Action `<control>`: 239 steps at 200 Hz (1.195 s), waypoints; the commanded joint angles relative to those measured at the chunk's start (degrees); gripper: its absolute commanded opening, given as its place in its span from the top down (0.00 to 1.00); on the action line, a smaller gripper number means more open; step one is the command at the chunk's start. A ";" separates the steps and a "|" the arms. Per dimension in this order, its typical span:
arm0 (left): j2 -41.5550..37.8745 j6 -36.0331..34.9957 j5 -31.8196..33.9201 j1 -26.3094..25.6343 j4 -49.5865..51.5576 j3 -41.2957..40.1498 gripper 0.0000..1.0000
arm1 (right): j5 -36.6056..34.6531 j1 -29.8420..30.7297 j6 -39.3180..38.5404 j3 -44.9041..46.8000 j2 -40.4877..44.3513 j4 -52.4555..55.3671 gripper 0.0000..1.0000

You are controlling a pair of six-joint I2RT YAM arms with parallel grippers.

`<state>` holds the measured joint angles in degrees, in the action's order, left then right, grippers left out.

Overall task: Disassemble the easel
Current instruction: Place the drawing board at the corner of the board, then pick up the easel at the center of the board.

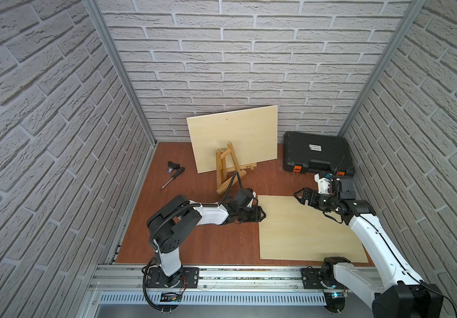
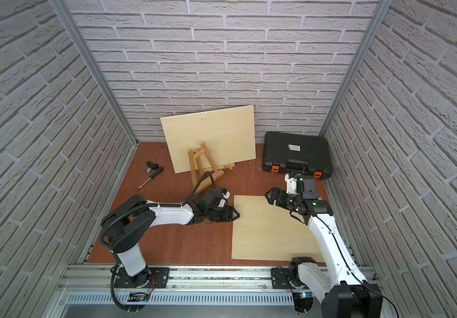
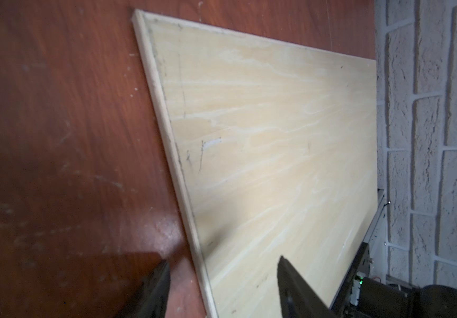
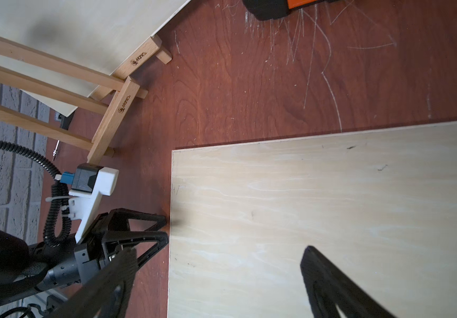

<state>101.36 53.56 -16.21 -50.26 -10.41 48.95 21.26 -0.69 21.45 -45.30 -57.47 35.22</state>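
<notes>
Easel (image 1: 225, 168) stands at the back with a leaning board (image 1: 235, 132) behind it, legs running toward me, just beyond my left gripper (image 1: 262, 214), jaws apart and empty at the edge of the flat board (image 1: 304, 231); right gripper (image 1: 298, 198), also wide and empty, sits farther off.

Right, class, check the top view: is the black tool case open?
No, in a top view the black tool case lies shut, lid down, orange latches along its front edge.

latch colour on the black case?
Orange; the latches show best in a top view.
</notes>
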 commanded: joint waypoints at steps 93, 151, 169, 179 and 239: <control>-34.10 -5.00 13.83 11.04 20.08 -16.10 0.25 | -7.42 22.52 6.79 -8.62 -18.72 -20.29 0.07; -52.92 -9.61 13.40 27.67 33.55 -18.84 0.23 | -9.83 31.02 15.21 -17.17 -37.36 -35.85 0.10; -53.78 -11.35 10.93 31.82 34.65 -18.74 0.23 | -11.01 32.06 20.10 -17.81 -42.40 -42.13 0.10; -53.57 -12.11 10.14 33.11 34.93 -18.50 0.23 | -11.58 32.39 22.81 -17.89 -45.14 -45.56 0.10; -51.98 -14.70 7.77 36.72 32.80 -18.10 0.22 | -16.09 34.63 31.85 -21.47 -58.76 -59.41 0.12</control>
<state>48.97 41.23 -6.55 -14.72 23.22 31.07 8.60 32.84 48.45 -64.51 -114.04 -14.52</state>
